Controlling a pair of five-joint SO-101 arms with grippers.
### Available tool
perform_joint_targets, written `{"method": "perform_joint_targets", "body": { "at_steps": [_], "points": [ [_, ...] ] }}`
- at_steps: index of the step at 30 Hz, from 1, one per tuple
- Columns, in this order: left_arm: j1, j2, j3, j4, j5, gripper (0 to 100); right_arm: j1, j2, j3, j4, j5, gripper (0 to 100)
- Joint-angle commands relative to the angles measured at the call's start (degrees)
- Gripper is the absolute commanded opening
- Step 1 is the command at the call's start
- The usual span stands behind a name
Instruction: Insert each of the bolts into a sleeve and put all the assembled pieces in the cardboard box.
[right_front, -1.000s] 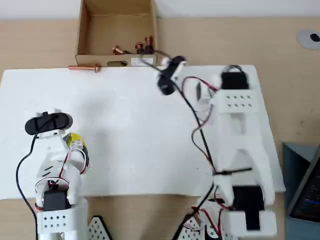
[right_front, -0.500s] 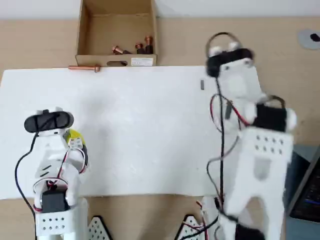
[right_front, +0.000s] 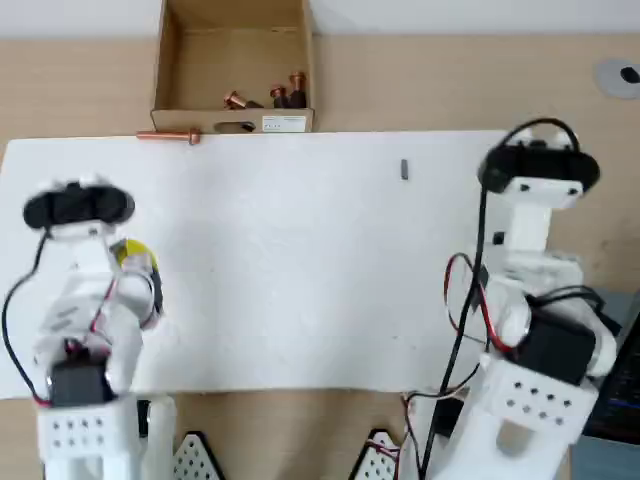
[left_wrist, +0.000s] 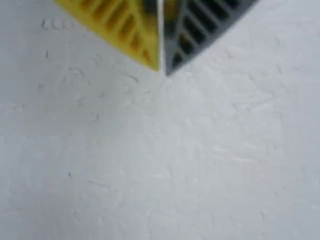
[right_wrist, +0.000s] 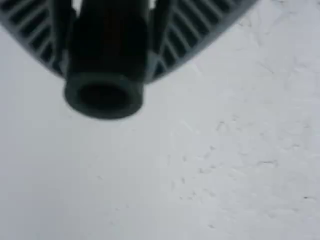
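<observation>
Right wrist view: my right claw (right_wrist: 107, 60) pinches a dark hollow cylindrical sleeve (right_wrist: 104, 97). That arm has swung back from the brown cardboard box (right_front: 160, 70) to the white worktop (right_front: 300, 280)'s right side, so the loose copper bolt (right_front: 168, 136) lying just before the box likely comes next. My left claw (left_wrist: 161, 62) is closed, empty.

One white mat (right_front: 280, 280). Two arms: left arm (right_front: 90, 290), right arm (right_front: 525, 225). One cardboard box (right_front: 168, 70), far left. Inside, perhaps three copper pieces (right_front: 280, 96), bunched too close for a sure count. One copper bolt (right_front: 168, 136) just outside the box's near wall. Two dark sleeves: loose sleeve (right_front: 404, 169) on the mat, far right; held sleeve (right_wrist: 103, 95) at the right arm's tip. One grey disc (right_front: 618, 72), far right corner.
</observation>
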Motion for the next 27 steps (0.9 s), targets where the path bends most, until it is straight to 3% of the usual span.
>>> {"method": "perform_joint_targets", "body": {
  "at_steps": [1,8,14,22,27],
  "points": [
    [-0.62,14.02,-12.13,0.44,-0.53,1,4.09,-3.91,1.89,-0.18,-0.53,0.9],
    [-0.44,39.6,-29.71,0.62,-0.7,1,9.71,-9.19,8.22,-0.26,-0.26,1.0],
    [-0.35,56.66,-45.71,1.76,-6.77,5,10.95,-12.35,13.85,-1.58,-0.18,1.0],
    [-0.09,75.12,-66.9,16.53,-21.54,8,10.95,-16.48,21.05,-8.88,-0.18,1.0],
    [0.62,86.55,-78.15,26.46,-37.27,8,10.86,-17.8,24.13,-10.9,-0.18,1.0]
  ]
}}
